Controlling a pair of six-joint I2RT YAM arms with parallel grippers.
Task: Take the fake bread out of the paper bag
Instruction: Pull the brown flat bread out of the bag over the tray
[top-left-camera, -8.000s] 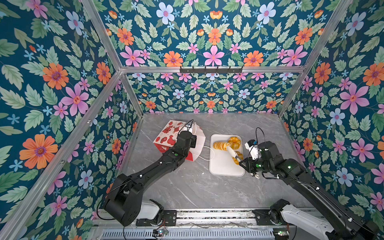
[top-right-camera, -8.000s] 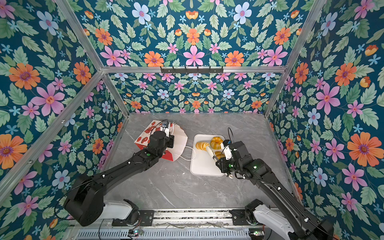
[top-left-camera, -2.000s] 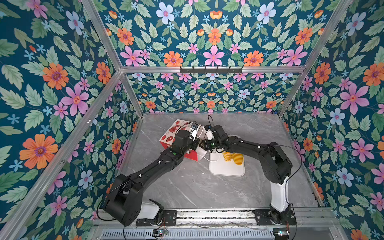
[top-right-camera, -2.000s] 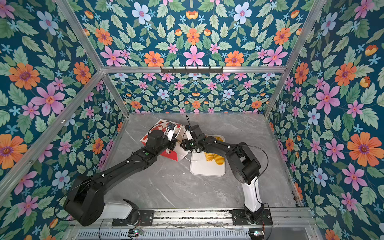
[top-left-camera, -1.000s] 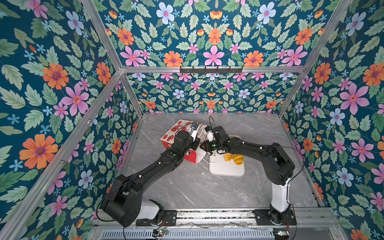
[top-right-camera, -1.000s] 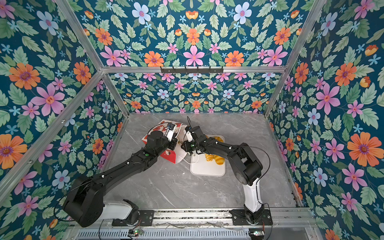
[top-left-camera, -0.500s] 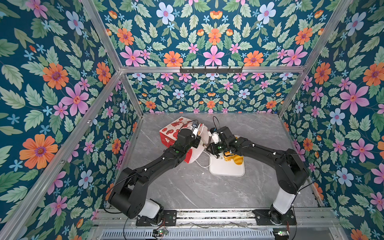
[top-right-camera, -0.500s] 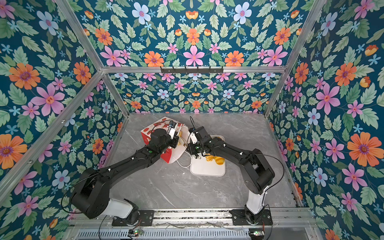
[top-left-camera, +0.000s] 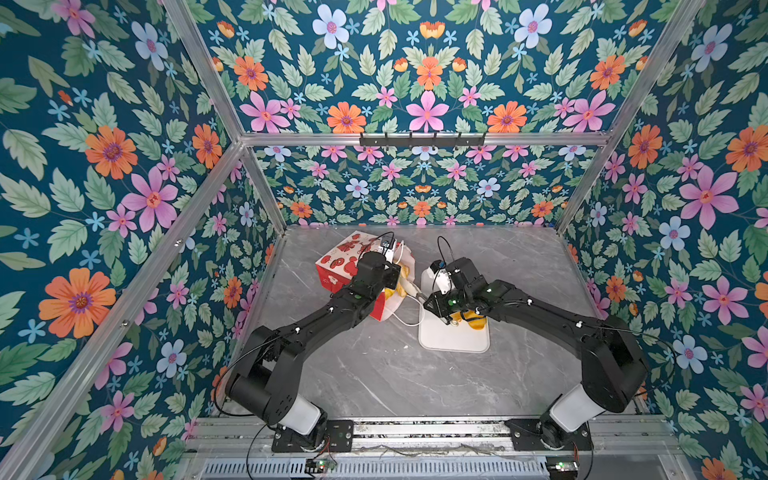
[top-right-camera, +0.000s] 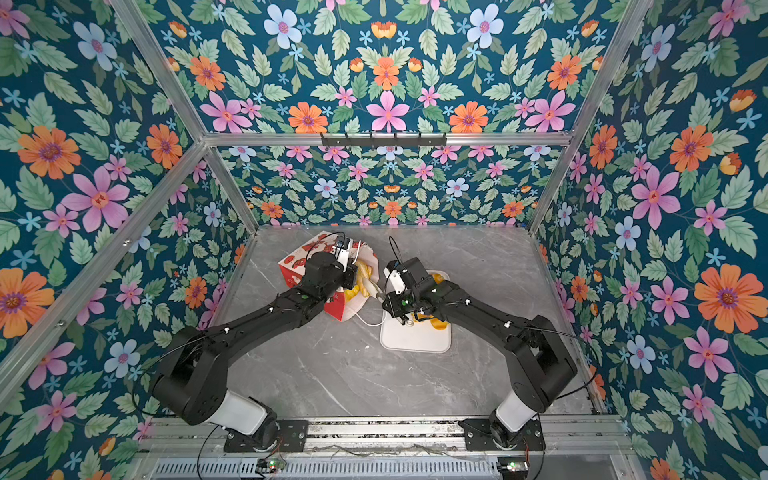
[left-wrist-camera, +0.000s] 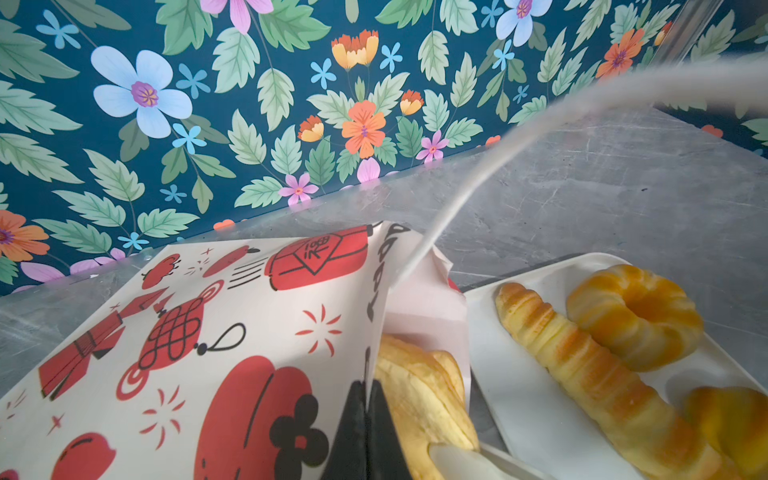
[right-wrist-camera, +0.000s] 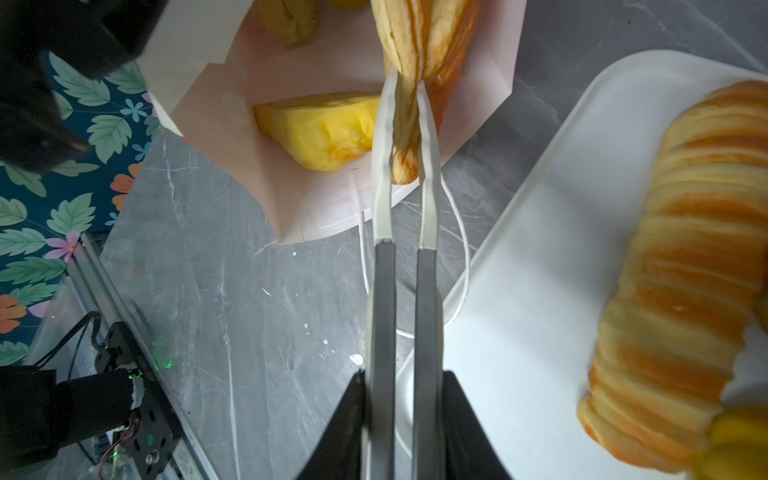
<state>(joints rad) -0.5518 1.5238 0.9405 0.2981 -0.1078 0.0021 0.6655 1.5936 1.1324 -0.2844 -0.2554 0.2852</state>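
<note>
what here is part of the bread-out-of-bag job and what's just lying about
In the job: paper bag, pinched by left gripper; layered pastry clamped in tongs held by right gripper; yellow puff inside the bag; tray with ring and long roll.
Just there: black hook rail; white specks on table.

A grey marbled bench carries the paper bag, tipped over just ahead of the right pincer. A white tray sits beside and beneath that pincer, with the bag's cord loop lying between them.
</note>
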